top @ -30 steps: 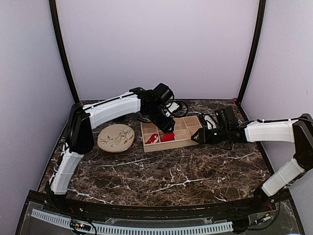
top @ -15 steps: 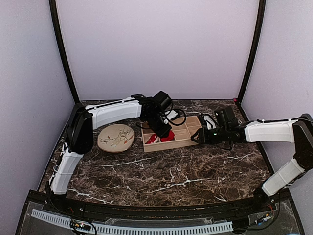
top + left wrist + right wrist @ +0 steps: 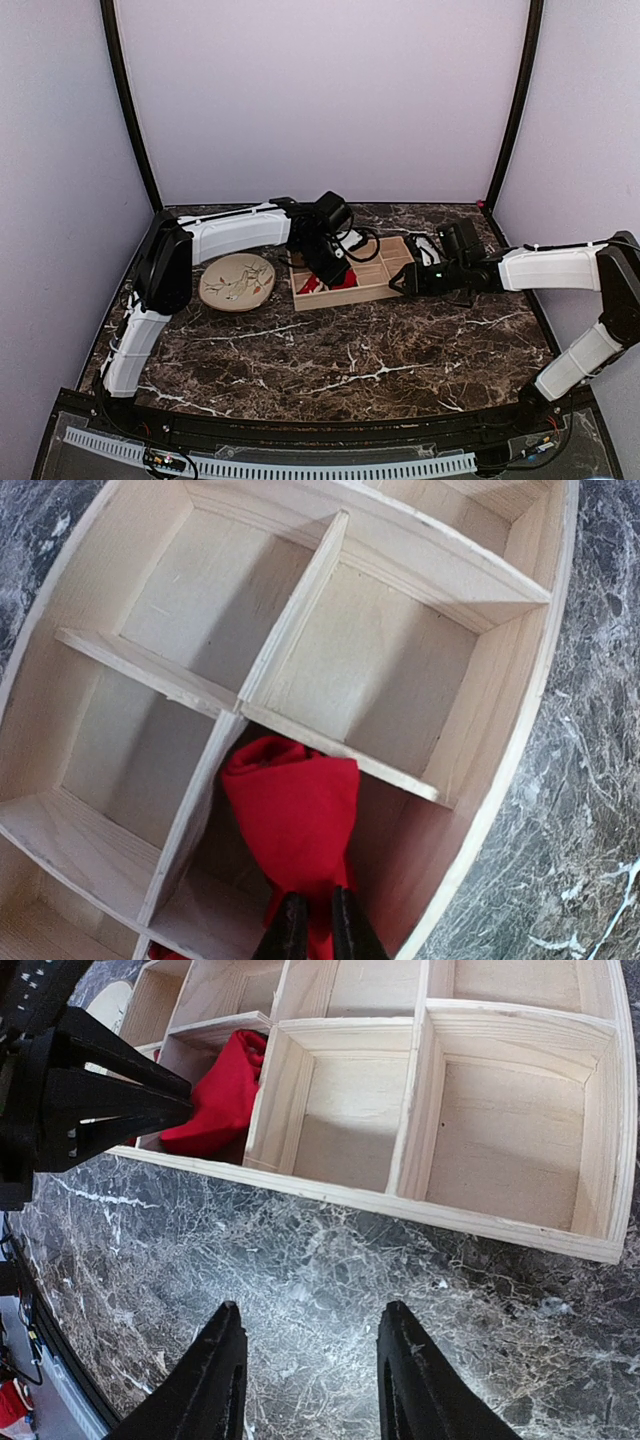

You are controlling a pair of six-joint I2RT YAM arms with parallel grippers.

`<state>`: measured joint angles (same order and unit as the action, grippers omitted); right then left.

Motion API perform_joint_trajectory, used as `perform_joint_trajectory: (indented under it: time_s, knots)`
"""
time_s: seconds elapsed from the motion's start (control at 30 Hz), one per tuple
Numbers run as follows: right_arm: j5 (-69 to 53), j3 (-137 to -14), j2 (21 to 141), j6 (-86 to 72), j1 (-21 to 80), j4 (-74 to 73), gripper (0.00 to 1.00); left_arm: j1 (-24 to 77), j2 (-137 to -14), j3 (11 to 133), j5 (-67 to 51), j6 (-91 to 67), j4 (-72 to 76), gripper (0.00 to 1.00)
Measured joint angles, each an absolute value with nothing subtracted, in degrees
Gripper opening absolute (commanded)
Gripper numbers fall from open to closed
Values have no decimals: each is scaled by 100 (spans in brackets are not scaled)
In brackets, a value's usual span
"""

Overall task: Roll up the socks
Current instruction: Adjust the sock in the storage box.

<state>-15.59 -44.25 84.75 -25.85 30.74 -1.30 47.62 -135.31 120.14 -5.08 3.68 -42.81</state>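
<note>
Sock bundle (image 3: 292,810) pinched by left gripper (image 3: 315,908) inside wooden tray (image 3: 510,730).
Dark veined marble tabletop (image 3: 380,350) under everything. Toward its back middle, the shallow wooden tray, split into several compartments; beige patterned round plate (image 3: 237,281) just beside its left end, not touching. Red sock bundle, compact and rolled, lies in a near-edge compartment against a divider; second bit of red (image 3: 309,286) in the next compartment toward the plate, too hidden to tell its shape. Left gripper reaches down into the tray, fingers nearly together, clamped on the bundle's near end. Right gripper (image 3: 312,1380) hovers over bare marble just outside the tray's near wall, jaws spread apart, holding nothing.
</note>
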Motion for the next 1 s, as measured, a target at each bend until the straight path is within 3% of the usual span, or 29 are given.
perform_joint_trajectory:
  time_s: [0.47,0.77,1.0]
  knots:
    - [-1559,-4425,8499,-2587,3076,-130,42,4762,-13598,11872,-537,318,-4147,13]
    - [-1557,-4440,8499,-2580,3076,-132,42,4762,-13592,11889,-504,311,-4139,30]
    - [-1490,-4532,8495,-2552,3129,-130,45,4762,-13273,11887,-484,235,-4106,35]
